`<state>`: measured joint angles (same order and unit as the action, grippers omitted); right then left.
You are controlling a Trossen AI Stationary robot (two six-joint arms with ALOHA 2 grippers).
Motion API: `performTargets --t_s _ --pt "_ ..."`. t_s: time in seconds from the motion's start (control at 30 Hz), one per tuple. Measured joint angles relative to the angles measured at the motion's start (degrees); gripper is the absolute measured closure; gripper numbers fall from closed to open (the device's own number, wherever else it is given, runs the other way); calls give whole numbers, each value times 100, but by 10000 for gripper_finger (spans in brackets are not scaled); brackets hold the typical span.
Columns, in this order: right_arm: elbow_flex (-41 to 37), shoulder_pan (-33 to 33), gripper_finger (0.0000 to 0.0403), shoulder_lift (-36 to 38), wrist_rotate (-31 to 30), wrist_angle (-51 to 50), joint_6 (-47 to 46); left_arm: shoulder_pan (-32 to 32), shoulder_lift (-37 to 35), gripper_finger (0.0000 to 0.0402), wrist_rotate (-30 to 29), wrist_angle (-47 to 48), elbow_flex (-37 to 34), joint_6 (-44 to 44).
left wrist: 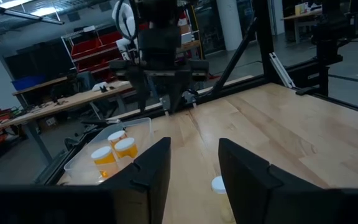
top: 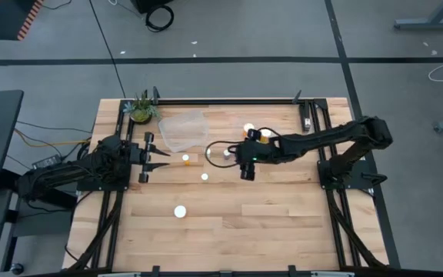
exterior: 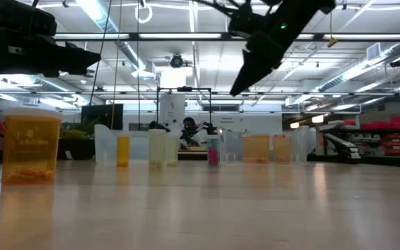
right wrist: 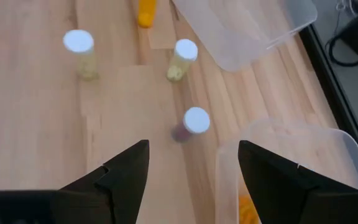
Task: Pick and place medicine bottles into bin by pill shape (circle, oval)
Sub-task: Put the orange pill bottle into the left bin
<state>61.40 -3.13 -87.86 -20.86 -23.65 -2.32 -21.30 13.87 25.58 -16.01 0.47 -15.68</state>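
Right gripper [top: 246, 171] raised above the table [top: 283, 223], fingers spread wide with nothing between them, hanging just beside the clear bin [top: 220, 152] that lies at mid-table. Seen from the right wrist: that bin's near wall [right wrist: 291, 162] just beside the fingers, with something orange inside it, and three white-capped bottles standing on the wood past the bin — a small one with a dark body [right wrist: 191, 124] nearest it, a pale slim one [right wrist: 181, 60] farther off, another pale one [right wrist: 81, 53] well apart from both.

Second clear bin [top: 183, 129] beyond the first, near the potted plant [top: 141, 108] at the table's back corner. Three orange bottles [top: 257, 133] with white caps in the first bin. One more white-capped bottle [top: 180, 211] alone, well apart from the first bin, toward the front edge.

Left gripper [top: 154, 155] parked at the table's left side, also open and holding nothing.
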Motion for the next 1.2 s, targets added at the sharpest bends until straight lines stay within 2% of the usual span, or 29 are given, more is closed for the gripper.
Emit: performTargets --t_s 0.47,0.57,0.7,0.93,1.07,1.2 --pt "-1901 -436 149 2287 -204 1367 267 1 -2 262 0 -9 0 2" --pt "-2165 -418 149 2683 -214 1582 408 2 0 258 5 -74 0 407" --pt "-2483 -414 149 3080 -179 1749 593 1 4 254 4 -855 -2 1255" --pt "-3086 -401 149 3983 -6 2238 941 6 0 258 -25 -1551 -1 1480" --pt "-3506 -403 149 4510 204 2454 1099 6 1 268 -760 -1568 -1 2559" --pt "-3786 -403 149 4954 230 2531 1158 3 137 281 -1497 -1153 0 3246"
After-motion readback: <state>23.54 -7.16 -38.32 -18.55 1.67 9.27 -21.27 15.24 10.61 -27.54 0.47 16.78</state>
